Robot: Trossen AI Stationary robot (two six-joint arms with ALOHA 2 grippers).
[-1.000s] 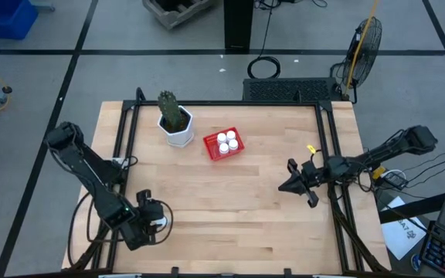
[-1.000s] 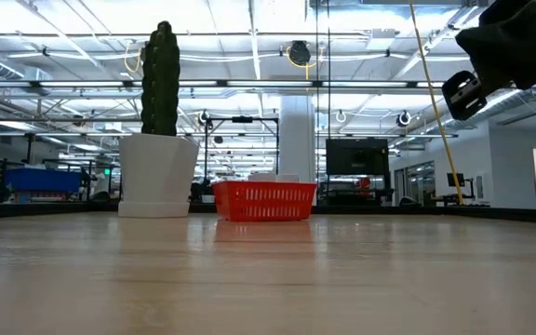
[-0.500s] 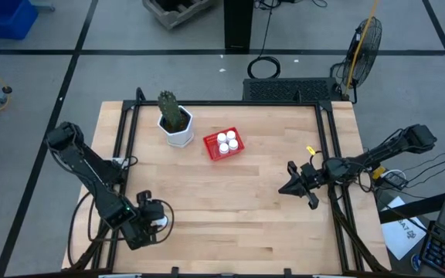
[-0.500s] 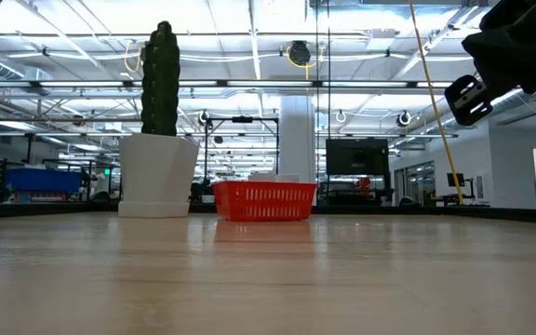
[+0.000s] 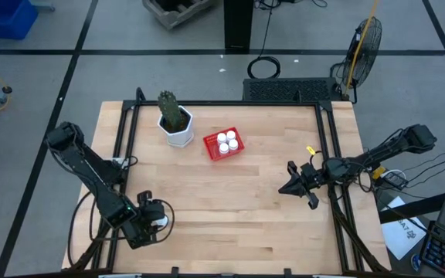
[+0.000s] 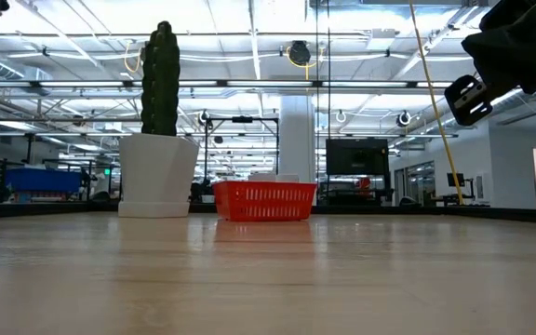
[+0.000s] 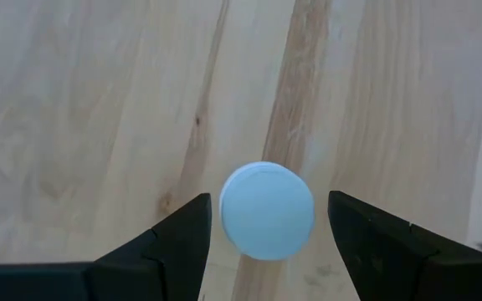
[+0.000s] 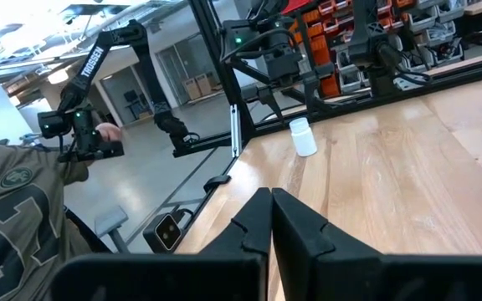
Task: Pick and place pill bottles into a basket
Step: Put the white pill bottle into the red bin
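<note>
Since a second ago almost nothing has shifted: the right arm has edged slightly, the left arm has stayed put.

From above, the red basket (image 5: 223, 144) sits just beside the cactus pot (image 5: 178, 128) and shows white caps of pill bottles (image 5: 227, 142), about four, so most of the task looks done. The left claw (image 5: 156, 218) hangs well away from the basket, at the near left corner of the table (image 5: 253, 216); the right claw (image 5: 290, 183) waits off toward the right edge.

Level across the table, the basket (image 6: 263, 200) stands right of the pot (image 6: 156, 174), white tops barely above its rim.

The left wrist shows the claw (image 7: 266, 219) spread open astride the last bottle (image 7: 266, 210), upright, round white cap up, not yet gripped.

The right wrist shows its claw (image 8: 271, 199) clenched on nothing.
</note>
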